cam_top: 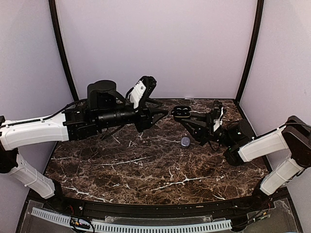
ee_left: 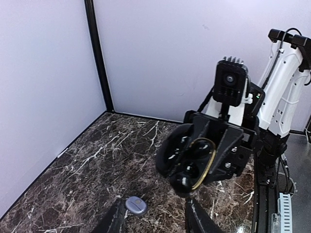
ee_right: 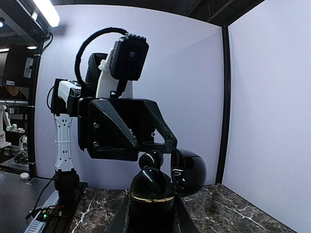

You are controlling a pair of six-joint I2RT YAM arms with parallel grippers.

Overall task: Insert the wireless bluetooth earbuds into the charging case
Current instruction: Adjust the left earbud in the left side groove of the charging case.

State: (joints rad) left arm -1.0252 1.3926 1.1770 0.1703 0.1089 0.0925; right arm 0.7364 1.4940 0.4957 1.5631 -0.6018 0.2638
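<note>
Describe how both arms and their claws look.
The white-shelled left arm and matching right arm have black joints. The black, angular left claw and right claw each carry two tapered fingers. A boxy black camera sits above each wrist on a white bracket; a looping black cable feeds the left one.

Glossy black plastic charging case point(ee_left: 180, 155), gold-toned band point(ee_right: 150, 198), polished marble-look table point(cam_top: 146, 170), smooth lilac earbud point(cam_top: 185, 141).

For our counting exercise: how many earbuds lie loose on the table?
1: the pale purple earbud on the table, near the charging case. Others may be hidden inside the case.
</note>
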